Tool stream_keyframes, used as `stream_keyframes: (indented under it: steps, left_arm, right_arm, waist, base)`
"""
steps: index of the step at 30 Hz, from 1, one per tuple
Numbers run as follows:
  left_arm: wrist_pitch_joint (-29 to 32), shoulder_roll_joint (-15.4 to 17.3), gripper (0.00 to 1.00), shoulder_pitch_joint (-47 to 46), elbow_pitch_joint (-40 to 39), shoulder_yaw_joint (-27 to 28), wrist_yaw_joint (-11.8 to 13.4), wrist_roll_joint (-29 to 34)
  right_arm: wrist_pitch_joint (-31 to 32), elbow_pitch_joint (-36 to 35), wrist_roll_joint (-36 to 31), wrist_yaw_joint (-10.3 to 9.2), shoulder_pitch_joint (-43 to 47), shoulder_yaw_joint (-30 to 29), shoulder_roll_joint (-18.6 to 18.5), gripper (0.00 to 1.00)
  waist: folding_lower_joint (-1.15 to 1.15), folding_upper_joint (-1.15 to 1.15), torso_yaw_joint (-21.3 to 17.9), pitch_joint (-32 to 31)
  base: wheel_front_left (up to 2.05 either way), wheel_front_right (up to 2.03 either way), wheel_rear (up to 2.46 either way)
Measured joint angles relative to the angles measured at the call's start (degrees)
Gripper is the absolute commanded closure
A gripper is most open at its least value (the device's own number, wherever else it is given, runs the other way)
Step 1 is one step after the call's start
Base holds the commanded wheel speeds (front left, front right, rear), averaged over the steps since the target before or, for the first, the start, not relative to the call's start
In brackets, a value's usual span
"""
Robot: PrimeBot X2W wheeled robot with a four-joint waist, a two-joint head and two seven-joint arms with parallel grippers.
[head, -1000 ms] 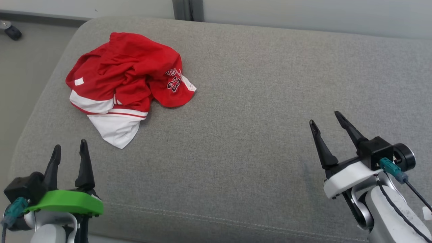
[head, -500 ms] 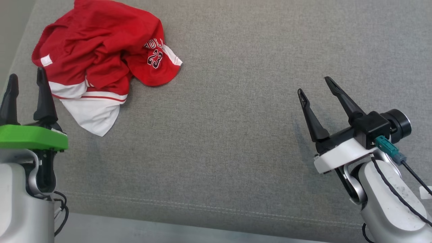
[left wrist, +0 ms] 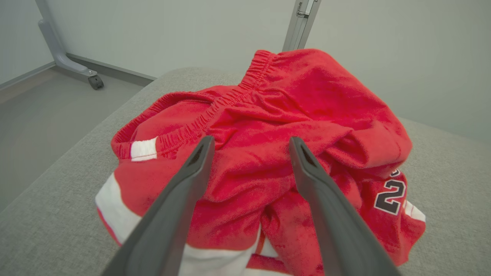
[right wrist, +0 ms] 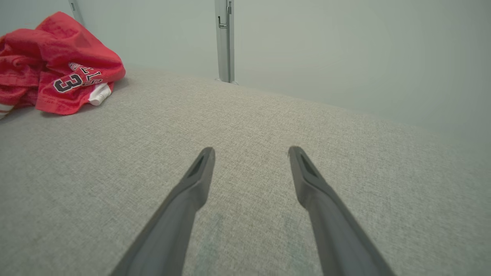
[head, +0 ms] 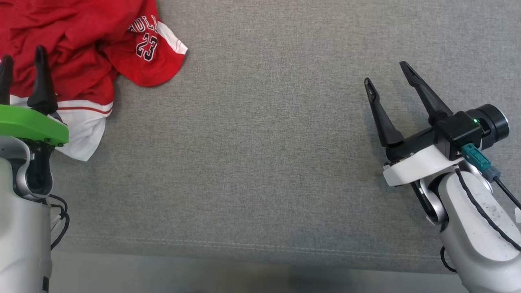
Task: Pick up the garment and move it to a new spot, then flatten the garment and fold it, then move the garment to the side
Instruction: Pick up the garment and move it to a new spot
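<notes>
Head view: my left end effector [head: 22, 57] hovering released over near edge of crumpled red garment [head: 81, 49]. Right end effector [head: 386, 73] released, garment well off to its left on grey cushion [head: 260, 142].
Left wrist view: revealing elastic waistband [left wrist: 230, 99] beyond my fingertips [left wrist: 203, 149]. Should be biting deep into thick fold there.
Right wrist view: showing bare cushion ahead, likely new spot.

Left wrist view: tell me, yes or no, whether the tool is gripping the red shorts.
No: the left tool is open, its fingers spread apart with no cloth of the red shorts pinched between them.
</notes>
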Motion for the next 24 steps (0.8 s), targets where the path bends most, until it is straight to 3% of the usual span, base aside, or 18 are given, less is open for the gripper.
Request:
stream_keyframes:
  steps: [14,15,16,17,24]
  left_arm:
    - [1.65,3.28,0.0,-1.82,8.71,-3.59,-0.15,-0.62]
    - [1.69,3.44,0.34,-1.85,9.45,-3.87,-0.15,-0.62]
    - [1.79,3.64,0.75,-1.85,10.09,-4.17,-0.15,-0.63]
    - [1.92,3.88,1.0,-1.85,10.59,-4.5,-0.15,-0.65]
    - [2.0,3.98,1.0,-2.9,11.89,-6.62,-0.15,-1.86]
  right_arm:
    - [-0.08,1.11,0.0,-0.41,-0.03,0.02,0.26,0.0]
    - [-0.08,1.26,0.0,-0.36,-0.03,0.15,0.27,0.0]
    - [-0.08,1.46,0.0,-0.36,-0.03,0.31,0.33,0.0]
    - [-0.08,1.51,0.0,-0.35,-0.03,0.44,0.42,0.0]
    - [-0.08,1.98,0.07,-0.24,-0.03,0.71,0.85,0.0]
  waist:
    - [0.0,0.0,-1.37,-0.06]
    - [0.0,0.0,-1.46,-0.15]
    - [0.0,0.0,-1.57,-0.3]
    - [0.0,0.0,-1.7,-0.46]
    - [0.0,0.0,-3.0,-1.32]
  base:
    - [0.0,0.0,0.0]
    - [0.0,0.0,0.0]
    - [0.0,0.0,0.0]
    - [0.0,0.0,0.0]
    - [0.0,0.0,0.0]
